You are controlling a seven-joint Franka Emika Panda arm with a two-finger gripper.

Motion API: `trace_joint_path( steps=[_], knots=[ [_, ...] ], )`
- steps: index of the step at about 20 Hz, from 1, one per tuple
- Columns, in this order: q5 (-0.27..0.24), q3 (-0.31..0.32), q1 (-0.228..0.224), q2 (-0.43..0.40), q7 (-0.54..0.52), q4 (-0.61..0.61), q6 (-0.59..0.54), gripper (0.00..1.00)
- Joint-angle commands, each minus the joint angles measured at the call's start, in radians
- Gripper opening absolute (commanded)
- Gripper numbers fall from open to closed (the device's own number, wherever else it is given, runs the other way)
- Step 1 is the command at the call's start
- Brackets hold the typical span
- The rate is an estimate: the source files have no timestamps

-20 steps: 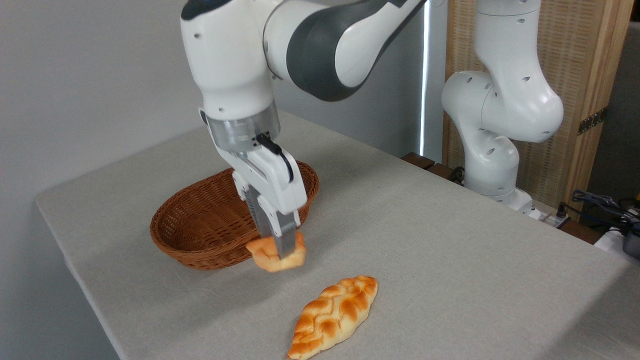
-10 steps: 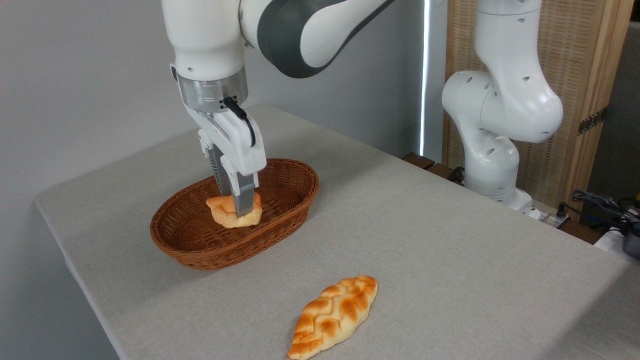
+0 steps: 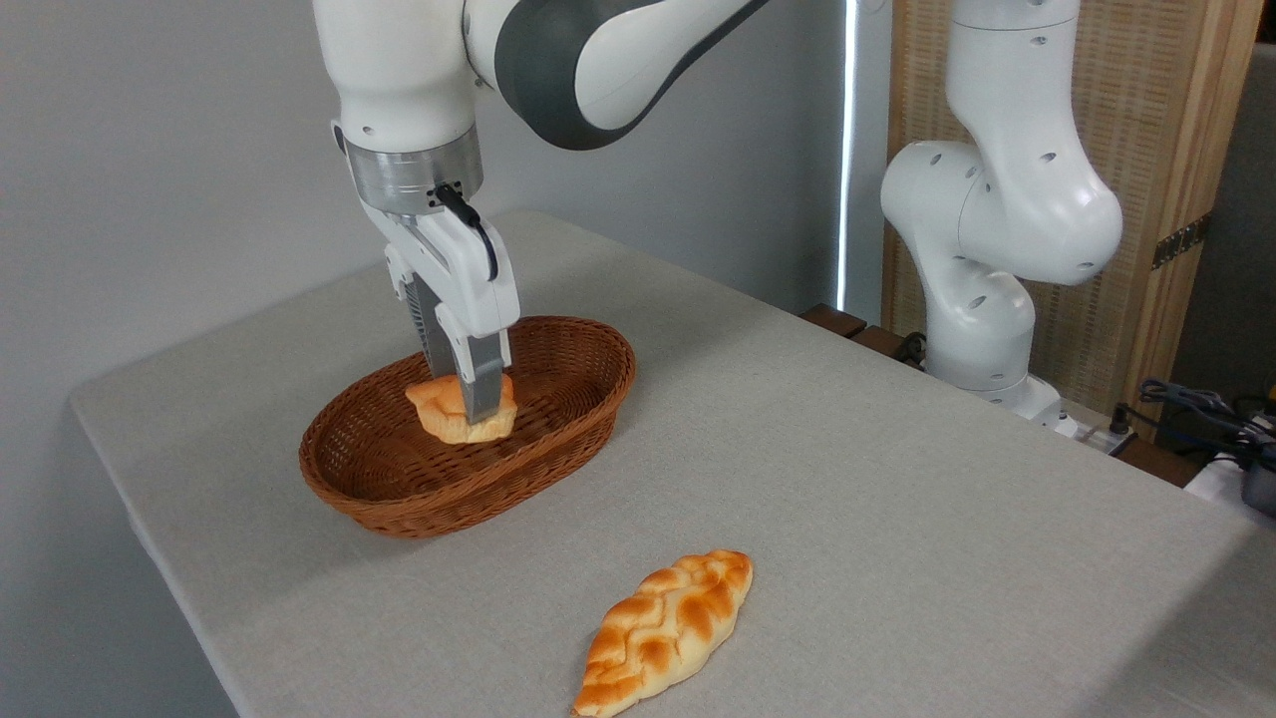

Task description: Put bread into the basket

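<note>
The bread (image 3: 451, 412), a small golden-orange bun, is held inside the rim of the reddish-brown wicker basket (image 3: 399, 499), over its middle. My gripper (image 3: 469, 404) points straight down and is shut on the bun, one grey finger (image 3: 484, 384) across its front. Whether the bun touches the basket floor I cannot tell. The far finger shows to the left of the near one.
A longer braided loaf (image 3: 666, 630) lies on the grey tablecloth near the front edge, right of the basket. The arm's white base (image 3: 982, 329) stands at the back right, with cables (image 3: 1201, 409) beyond it. The table's left edge runs just past the basket.
My gripper carried the bun up and left from in front of the basket to over its middle. In the last half second it shifted only slightly left.
</note>
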Motion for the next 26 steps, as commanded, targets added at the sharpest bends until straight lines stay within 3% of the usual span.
trace_joint_path(
  steps=[1,6,10,13,14,18,20,26],
  knots=[
    [-0.013,0.013,0.000,-0.004,-0.017,0.006,-0.003,1.00],
    [-0.011,0.035,0.015,-0.024,-0.017,0.008,-0.003,1.00],
    [-0.002,0.125,0.017,-0.085,-0.012,0.012,-0.004,1.00],
    [0.119,0.147,0.017,-0.094,-0.014,0.012,-0.003,1.00],
    [0.131,0.150,0.017,-0.094,-0.014,0.012,-0.004,1.00],
    [0.118,0.147,0.017,-0.091,-0.029,0.014,-0.004,1.00],
    [0.067,0.148,0.017,-0.087,-0.037,0.012,-0.004,1.00],
    [0.064,0.148,0.019,-0.087,-0.037,0.012,-0.004,1.00]
  ],
)
